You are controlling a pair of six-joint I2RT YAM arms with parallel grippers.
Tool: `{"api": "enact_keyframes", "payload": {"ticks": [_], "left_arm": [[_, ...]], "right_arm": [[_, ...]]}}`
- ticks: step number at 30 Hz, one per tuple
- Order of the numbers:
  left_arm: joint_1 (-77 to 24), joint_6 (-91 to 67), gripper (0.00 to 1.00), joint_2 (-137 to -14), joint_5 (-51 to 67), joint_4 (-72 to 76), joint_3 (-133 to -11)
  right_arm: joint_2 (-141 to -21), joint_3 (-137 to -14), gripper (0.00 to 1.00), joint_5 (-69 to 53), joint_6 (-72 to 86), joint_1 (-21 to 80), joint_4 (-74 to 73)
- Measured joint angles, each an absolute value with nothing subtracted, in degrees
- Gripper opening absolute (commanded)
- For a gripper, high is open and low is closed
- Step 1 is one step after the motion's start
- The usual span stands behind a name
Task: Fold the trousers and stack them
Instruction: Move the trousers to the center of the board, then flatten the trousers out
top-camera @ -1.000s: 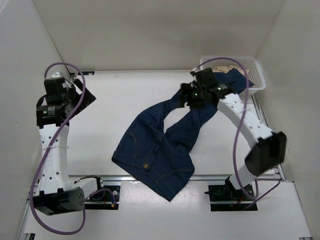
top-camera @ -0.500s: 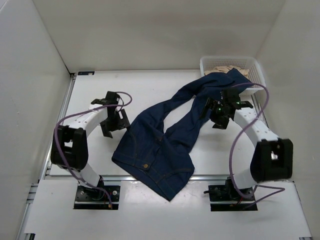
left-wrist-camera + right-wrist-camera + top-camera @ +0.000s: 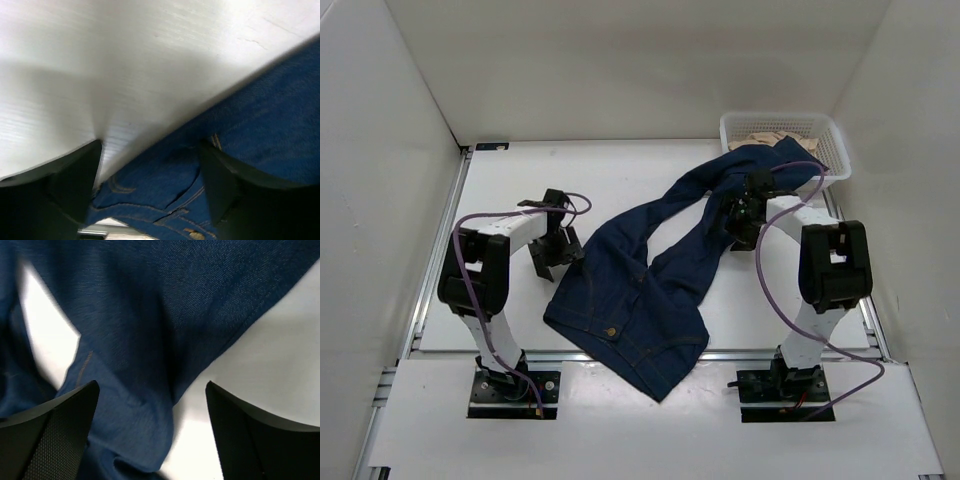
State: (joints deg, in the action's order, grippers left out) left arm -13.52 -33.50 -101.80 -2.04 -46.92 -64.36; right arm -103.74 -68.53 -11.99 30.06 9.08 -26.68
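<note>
The trousers [image 3: 640,290] are dark navy jeans lying crumpled on the white table, waist toward the near edge. Their legs run up and right to the basket. My left gripper [image 3: 552,255] hangs low at the left edge of the waist part. In the left wrist view it [image 3: 150,175] is open, with a denim pocket and tan stitching [image 3: 165,190] between and below its fingers. My right gripper [image 3: 740,215] is down over the right leg. In the right wrist view it [image 3: 152,410] is open, straddling the leg's edge [image 3: 150,365] where denim meets table.
A white basket [image 3: 835,150] stands at the back right corner with beige cloth [image 3: 770,135] in it, and the end of one jeans leg lies against its rim. White walls close in the table on three sides. Bare table [image 3: 600,180] lies behind the jeans.
My left arm has swung in from the far left and dropped to the jeans' left edge. My right gripper came down onto the leg. The jeans have not shifted.
</note>
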Motion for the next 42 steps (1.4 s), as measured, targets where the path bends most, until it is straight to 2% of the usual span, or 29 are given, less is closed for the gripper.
{"api": "enact_keyframes", "payload": {"ticks": [1, 2, 3, 4, 7, 8, 9, 13, 17, 20, 22, 27, 31, 34, 38, 39, 41, 42], "left_arm": [[-13.7, -33.7, 0.74, -102.8, -1.7, -46.7, -64.3], [-13.8, -33.9, 0.42, -103.3, -1.4, -47.0, -64.6], [-13.8, -34.2, 0.25, -103.3, -0.7, -46.8, -64.6], [-13.8, -34.2, 0.11, -103.4, 0.1, -46.3, -64.6], [-13.8, -33.9, 0.11, -103.4, 1.6, -45.7, -64.6], [-13.8, -33.8, 0.11, -103.4, 1.8, -45.8, -64.7], [-13.6, -33.6, 0.11, -103.4, 2.0, -45.8, -64.7], [-11.3, -32.9, 0.11, -100.7, 2.8, -50.7, -69.2], [-5.8, -31.8, 0.11, -92.5, 2.3, -57.1, -83.9], [-1.1, -31.0, 0.11, -83.9, 0.6, -58.7, -96.4], [1.9, -30.6, 0.11, -77.5, -0.9, -59.5, -101.6], [4.7, -30.0, 0.11, -63.9, -2.6, -63.7, -104.7], [4.8, -29.9, 0.11, -59.3, -2.6, -65.8, -101.3], [4.8, -29.8, 0.11, -58.7, -2.6, -66.9, -96.0], [4.8, -29.8, 0.11, -60.6, -2.4, -68.6, -90.7], [4.8, -29.8, 0.11, -60.9, -2.3, -69.1, -90.1], [4.8, -29.8, 0.11, -61.0, -2.0, -69.8, -89.7], [4.8, -29.8, 0.11, -60.9, -1.8, -69.9, -89.7]], "right_arm": [[-104.6, -68.5, 0.79, -12.0, 30.1, 9.2, -26.5], [-105.4, -68.5, 0.74, -12.0, 30.1, 9.5, -26.3], [-106.0, -68.5, 0.68, -12.0, 30.3, 9.7, -26.1], [-106.6, -68.7, 0.51, -12.0, 30.5, 10.1, -25.9], [-109.3, -71.0, 0.22, -12.1, 30.4, 11.0, -26.0], [-110.5, -72.6, 0.08, -12.2, 30.2, 11.3, -26.0], [-112.0, -74.6, 0.01, -12.3, 30.1, 11.6, -26.4], [-120.6, -89.8, 0.01, -14.9, 29.8, 12.3, -33.2], [-130.2, -113.6, 0.01, -18.5, 29.9, 14.5, -47.5], [-135.5, -137.1, 0.01, -19.6, 28.8, 16.8, -47.1], [-134.1, -146.3, 0.01, -22.1, 28.7, 18.2, -43.8], [-120.6, -147.2, 0.01, -24.3, 25.8, 25.0, -38.2], [-113.6, -141.9, 0.01, -25.5, 23.5, 30.8, -36.9], [-113.6, -137.1, 0.01, -25.6, 22.6, 31.4, -37.4], [-119.2, -134.3, 0.01, -24.6, 21.8, 31.4, -41.1], [-120.7, -134.3, 0.04, -24.4, 21.8, 31.5, -41.9], [-123.4, -134.5, 0.63, -24.1, 22.3, 31.5, -43.8], [-124.7, -135.3, 0.79, -24.1, 22.7, 31.5, -45.1]]}}
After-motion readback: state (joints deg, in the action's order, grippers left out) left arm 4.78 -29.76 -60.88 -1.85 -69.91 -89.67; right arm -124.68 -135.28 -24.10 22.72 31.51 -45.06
